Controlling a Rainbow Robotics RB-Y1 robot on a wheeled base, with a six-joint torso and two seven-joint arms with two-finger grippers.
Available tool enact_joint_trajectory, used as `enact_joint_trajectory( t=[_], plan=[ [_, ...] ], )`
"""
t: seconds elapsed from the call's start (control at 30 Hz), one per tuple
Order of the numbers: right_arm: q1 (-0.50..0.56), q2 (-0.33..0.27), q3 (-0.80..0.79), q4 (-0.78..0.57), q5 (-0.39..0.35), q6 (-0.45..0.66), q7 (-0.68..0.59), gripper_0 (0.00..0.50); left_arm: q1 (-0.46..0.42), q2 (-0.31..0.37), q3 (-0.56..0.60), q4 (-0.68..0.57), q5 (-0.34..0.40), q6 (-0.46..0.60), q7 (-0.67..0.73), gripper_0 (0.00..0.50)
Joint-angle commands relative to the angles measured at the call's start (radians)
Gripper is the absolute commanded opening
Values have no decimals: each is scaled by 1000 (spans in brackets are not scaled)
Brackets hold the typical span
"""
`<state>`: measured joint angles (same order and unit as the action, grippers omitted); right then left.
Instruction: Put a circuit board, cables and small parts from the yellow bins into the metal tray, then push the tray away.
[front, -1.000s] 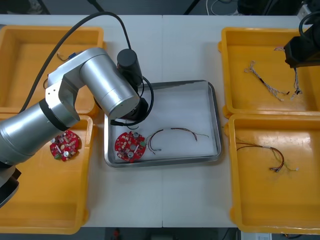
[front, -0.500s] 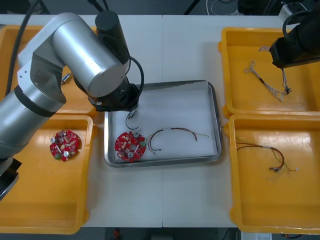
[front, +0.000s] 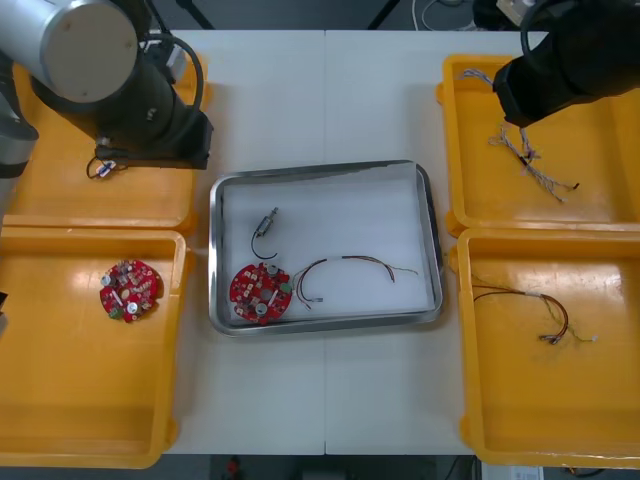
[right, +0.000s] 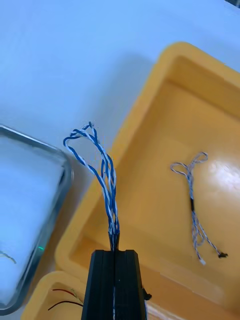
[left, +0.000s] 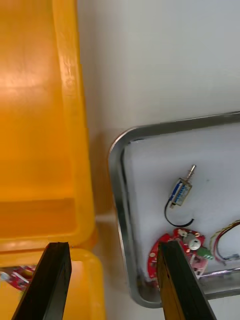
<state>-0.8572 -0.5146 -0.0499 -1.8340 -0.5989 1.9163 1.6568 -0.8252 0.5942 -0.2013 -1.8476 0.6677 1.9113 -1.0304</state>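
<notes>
while the left hand (left: 112, 246) hangs wide near the metal tray (left: 115, 200), the right hand (right: 115, 253) pinches a twisted cable (right: 106, 185).

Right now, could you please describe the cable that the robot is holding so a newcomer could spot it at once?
Find the far yellow bin on the robot's right. Near its tray-side rim the right gripper is shut on a twisted blue and white cable, looped at its free end. A similar cable lies loose on the bin's floor; this one is pinched between black fingers.
</notes>
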Motion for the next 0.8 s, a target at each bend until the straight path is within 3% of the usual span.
enact_joint_trajectory(
  t=[0.03,0.23,0.53,0.63,0.8],
  plan=[
    [1,-36,90,-62,-61,4,34,0,-2,55,86,33,15,9,-152,500],
    [0,-25,219,-136,-81,4,51,0,-2,91,157,119,12,9,-289,500],
    [-22,51,386,-153,-68,4,94,0,-8,122,206,257,-19,-57,-450,500],
    [-37,68,459,-151,-41,4,117,0,-14,128,209,307,-27,-95,-482,500],
    [-39,96,555,-140,53,-46,259,0,-26,131,210,409,-43,-178,-545,500]
  ],
)
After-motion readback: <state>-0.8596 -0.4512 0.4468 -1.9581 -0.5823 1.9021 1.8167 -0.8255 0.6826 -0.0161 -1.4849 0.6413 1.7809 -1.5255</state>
